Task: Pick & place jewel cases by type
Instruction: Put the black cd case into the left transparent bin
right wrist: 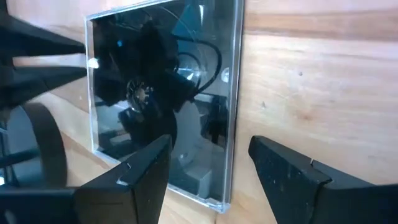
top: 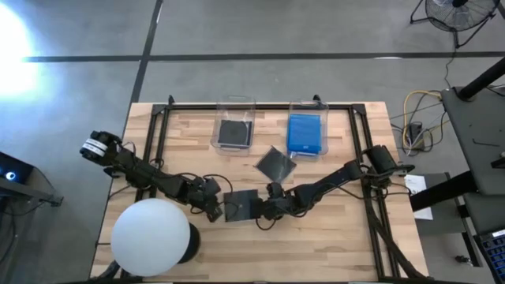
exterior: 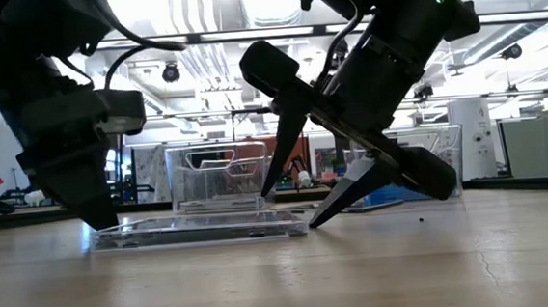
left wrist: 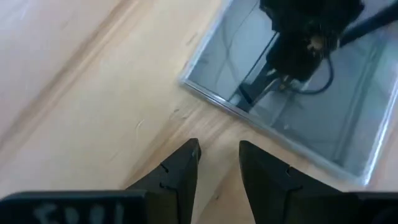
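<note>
Dark jewel case (top: 240,205) flat between both open tools.

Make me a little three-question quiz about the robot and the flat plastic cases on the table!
1. True or false: the blue case sits in the same clear bin as the dark case.
2. Which case lies between the left gripper and the right gripper?
A. a blue one
B. a dark one
C. none
3. Fill in: a second loose dark case lies tilted on the ____, near the bins.

Key
1. False: the blue one is in the right bin, the dark one in the left bin.
2. B: the dark case on the table; both grippers are open beside it.
3. table
</note>
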Tool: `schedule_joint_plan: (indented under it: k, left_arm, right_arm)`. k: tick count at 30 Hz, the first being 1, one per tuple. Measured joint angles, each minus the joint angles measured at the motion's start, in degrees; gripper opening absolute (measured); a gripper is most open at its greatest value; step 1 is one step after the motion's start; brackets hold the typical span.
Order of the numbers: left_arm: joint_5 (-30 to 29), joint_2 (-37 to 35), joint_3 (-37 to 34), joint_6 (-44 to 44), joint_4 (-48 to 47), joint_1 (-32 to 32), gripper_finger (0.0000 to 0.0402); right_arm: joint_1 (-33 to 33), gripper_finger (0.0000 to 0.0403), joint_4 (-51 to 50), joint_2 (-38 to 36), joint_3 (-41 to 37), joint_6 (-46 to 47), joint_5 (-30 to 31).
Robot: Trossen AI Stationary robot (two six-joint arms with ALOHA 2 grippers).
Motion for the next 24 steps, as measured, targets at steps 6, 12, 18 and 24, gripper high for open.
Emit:
schedule_joint_plan:
  k: [6, 12, 18, 24]
  left_arm:
    - [2.0, 1.9, -2.6, -8.7, 9.0, 0.1, 0.0106]
    - [3.3, 3.7, -2.7, -6.8, 13.4, 0.2, 0.0106]
    - [4.0, 6.2, -2.8, -4.2, 13.7, 0.2, 0.0106]
    - [4.5, 6.9, -4.0, -1.4, 14.7, 0.2, 0.0106]
  right_arm:
    - [-1.2, 0.0224, 0.2, 1.0, -0.1, -0.9, -3.6]
    - [-1.6, 0.0224, 4.9, 3.2, -0.1, -3.0, -6.5]
    - [-2.3, 0.0224, 9.8, 2.6, -0.4, -9.2, -8.8]
    - [-2.2, 0.0224, 10.0, -1.0, -0.7, -18.0, -9.2]
